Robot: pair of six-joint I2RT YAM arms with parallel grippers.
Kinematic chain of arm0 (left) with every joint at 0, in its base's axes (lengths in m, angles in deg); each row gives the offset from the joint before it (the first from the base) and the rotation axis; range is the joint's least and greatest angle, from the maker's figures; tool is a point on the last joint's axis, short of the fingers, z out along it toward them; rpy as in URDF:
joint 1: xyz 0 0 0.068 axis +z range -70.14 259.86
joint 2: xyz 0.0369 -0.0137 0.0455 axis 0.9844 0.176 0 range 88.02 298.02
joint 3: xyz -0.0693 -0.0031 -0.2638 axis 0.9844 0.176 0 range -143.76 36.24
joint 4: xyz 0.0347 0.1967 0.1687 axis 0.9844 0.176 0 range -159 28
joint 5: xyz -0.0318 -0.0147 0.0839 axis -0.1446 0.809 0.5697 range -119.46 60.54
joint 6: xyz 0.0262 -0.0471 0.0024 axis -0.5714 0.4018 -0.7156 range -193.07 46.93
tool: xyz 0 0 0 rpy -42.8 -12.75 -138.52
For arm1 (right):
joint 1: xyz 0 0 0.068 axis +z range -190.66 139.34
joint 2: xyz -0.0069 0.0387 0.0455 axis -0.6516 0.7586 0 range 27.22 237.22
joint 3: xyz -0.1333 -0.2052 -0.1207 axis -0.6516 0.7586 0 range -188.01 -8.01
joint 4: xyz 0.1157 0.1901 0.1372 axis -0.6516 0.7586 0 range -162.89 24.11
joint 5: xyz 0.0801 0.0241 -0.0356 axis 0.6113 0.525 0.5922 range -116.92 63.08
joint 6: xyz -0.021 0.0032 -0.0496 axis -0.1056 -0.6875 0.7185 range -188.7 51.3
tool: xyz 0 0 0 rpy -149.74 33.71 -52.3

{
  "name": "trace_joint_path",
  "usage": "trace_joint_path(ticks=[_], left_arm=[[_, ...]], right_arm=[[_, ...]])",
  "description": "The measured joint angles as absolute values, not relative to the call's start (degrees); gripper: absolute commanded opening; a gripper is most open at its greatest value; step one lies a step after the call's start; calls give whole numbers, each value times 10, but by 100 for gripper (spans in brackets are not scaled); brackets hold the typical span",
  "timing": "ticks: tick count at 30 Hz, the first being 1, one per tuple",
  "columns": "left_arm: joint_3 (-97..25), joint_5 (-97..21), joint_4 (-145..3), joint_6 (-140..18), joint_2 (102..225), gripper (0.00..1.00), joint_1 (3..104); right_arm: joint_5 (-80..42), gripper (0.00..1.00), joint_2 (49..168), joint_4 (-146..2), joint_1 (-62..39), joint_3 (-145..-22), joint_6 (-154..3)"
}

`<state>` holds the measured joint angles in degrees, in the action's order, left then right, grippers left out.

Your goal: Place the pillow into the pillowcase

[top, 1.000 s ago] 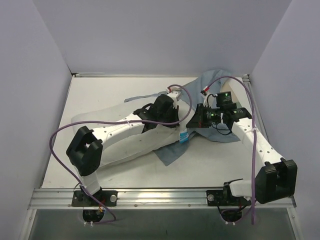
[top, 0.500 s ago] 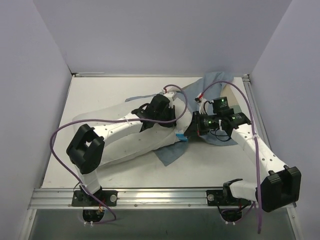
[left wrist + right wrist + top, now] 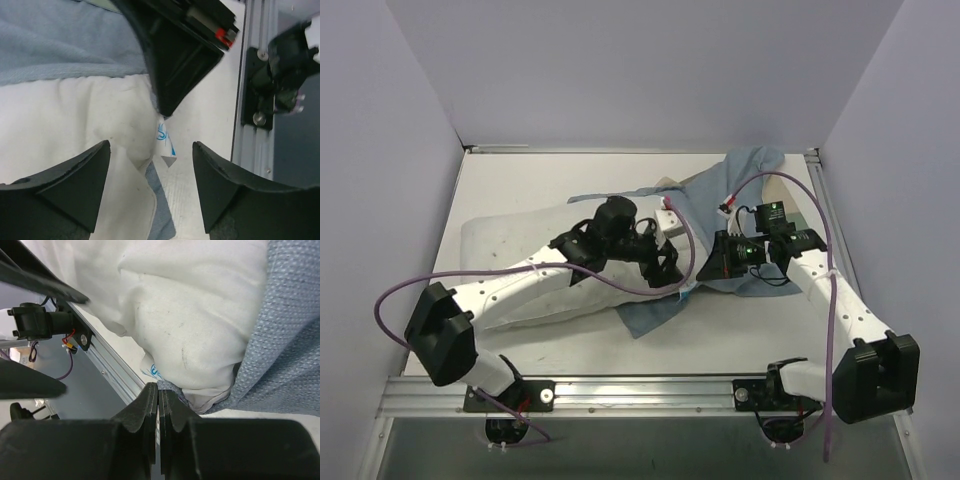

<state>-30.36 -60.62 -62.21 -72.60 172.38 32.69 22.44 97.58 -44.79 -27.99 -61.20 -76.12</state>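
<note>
A: How many things?
B: One pillow (image 3: 495, 245), one pillowcase (image 3: 745, 165), both on the worktop (image 3: 520, 180). The pillow's long axis runs 9 to 3 o'clock, its 3 o'clock end meeting the pillowcase.
A: Grippers?
B: Two. The left gripper (image 3: 150, 165) is released over the pillow; the right gripper (image 3: 158, 390) is clenched on the pillowcase edge.

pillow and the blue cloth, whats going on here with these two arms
The job is getting the pillow into the pillowcase. The right gripper has its fingers shut on the pillowcase edge, right beside the pillow's end. The left gripper hovers open over that same end, holding nothing. Most of the pillow lies outside the pillowcase.
</note>
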Motion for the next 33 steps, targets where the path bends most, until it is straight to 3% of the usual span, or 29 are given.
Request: trace_joint_path(ticks=[4, 7, 8, 9, 12, 13, 14, 22, 33], left_arm=[[-311, -610, -619, -822, 1762, 80, 286], [-311, -589, -628, -870, 1802, 73, 261], [-311, -575, -633, -878, 1814, 68, 257], [-311, -563, -637, -886, 1825, 47, 255], [-313, -518, -656, -896, 1854, 21, 255], [-313, -512, -663, -893, 1860, 3, 258], [-313, -510, -671, -883, 1862, 0, 263], [-317, -531, -739, -759, 1863, 0, 331], [-332, -455, -835, -583, 1942, 0, 256]], right_arm=[[228, 0, 965, -448, -280, -609, -762], [231, 0, 951, -448, -280, -604, -763], [233, 0, 947, -448, -280, -602, -763], [235, 0, 942, -448, -283, -599, -764], [236, 0, 927, -448, -284, -590, -763], [236, 0, 920, -446, -284, -585, -761], [236, 0, 914, -443, -284, -581, -759], [236, 0, 883, -435, -279, -563, -753], [200, 0, 879, -468, -258, -615, -859]])
